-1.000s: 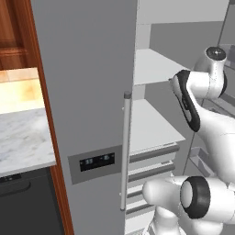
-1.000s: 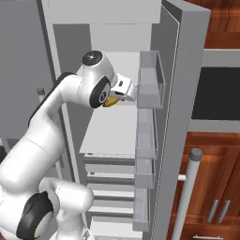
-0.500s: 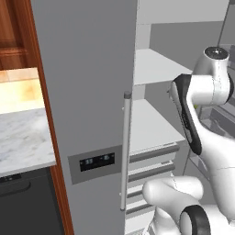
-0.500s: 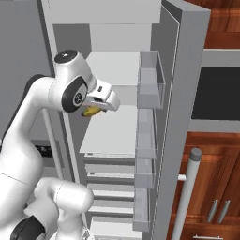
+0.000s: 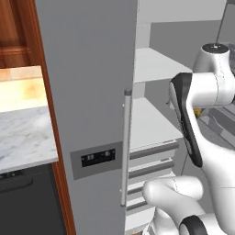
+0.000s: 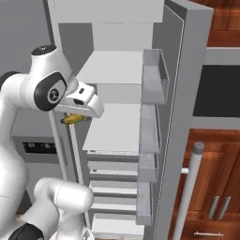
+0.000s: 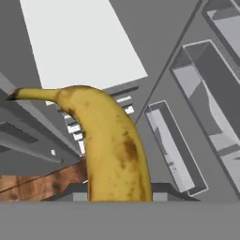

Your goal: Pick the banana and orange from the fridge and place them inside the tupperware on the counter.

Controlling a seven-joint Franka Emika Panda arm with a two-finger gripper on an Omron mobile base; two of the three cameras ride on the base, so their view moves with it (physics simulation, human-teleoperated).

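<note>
My gripper (image 6: 78,116) is shut on the yellow-brown banana (image 6: 70,120), which hangs under the hand in front of the open fridge (image 6: 115,65). From the left base camera, a small yellow bit of the banana (image 5: 198,111) peeks out behind the arm. Seen from the hand, the banana (image 7: 112,150) rises large from the bottom, curving up and left and hiding the fingertips. The fridge's white shelves (image 6: 117,126) are bare. The marble counter (image 5: 23,137) lies left of the closed fridge door (image 5: 87,92). The orange and the tupperware are out of view.
The open right fridge door (image 6: 187,93) carries grey bins (image 6: 154,79) and a silver bar handle (image 6: 191,187). Reddish wooden cabinets (image 6: 220,187) stand beyond it. The closed door's long handle (image 5: 125,147) and a dark dishwasher (image 5: 23,202) lie to the left.
The arm has swung left and slightly down, away from the door bins toward the fridge's left side, carrying the banana. The grip has stayed shut.
</note>
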